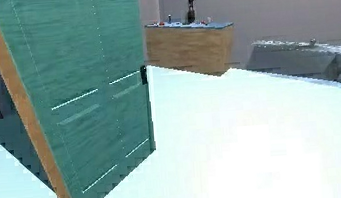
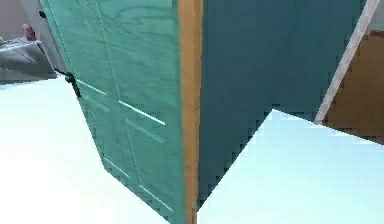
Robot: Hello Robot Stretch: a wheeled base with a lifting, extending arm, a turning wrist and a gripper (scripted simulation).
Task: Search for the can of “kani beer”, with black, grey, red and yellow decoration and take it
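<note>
You cannot tell where the can is. The nearest candidates are several small items on the worktop of a wooden counter at the top of the forward view, and they are too small to identify. They lie on both sides of a dark bottle, which stands upright near the middle of the worktop, towards its rear edge. The counter stands against a grey wall.

To the right of the counter, and apart from it, a grey sofa runs to the forward view's right edge. Pale floor lies between the camera and both pieces of furniture.

A teal panelled door stands ajar across the forward view's left half. Its narrow edge is bare wood, and a dark handle sits on the side nearest the counter.

In the arm side view, the same door crosses the left and middle, with its handle near the left edge and its wooden edge running down the centre. The sofa appears behind it at the upper left corner. A dark teal wall lies to the right of the door edge, above the floor.

You cannot tell the state of the gripper.
</note>
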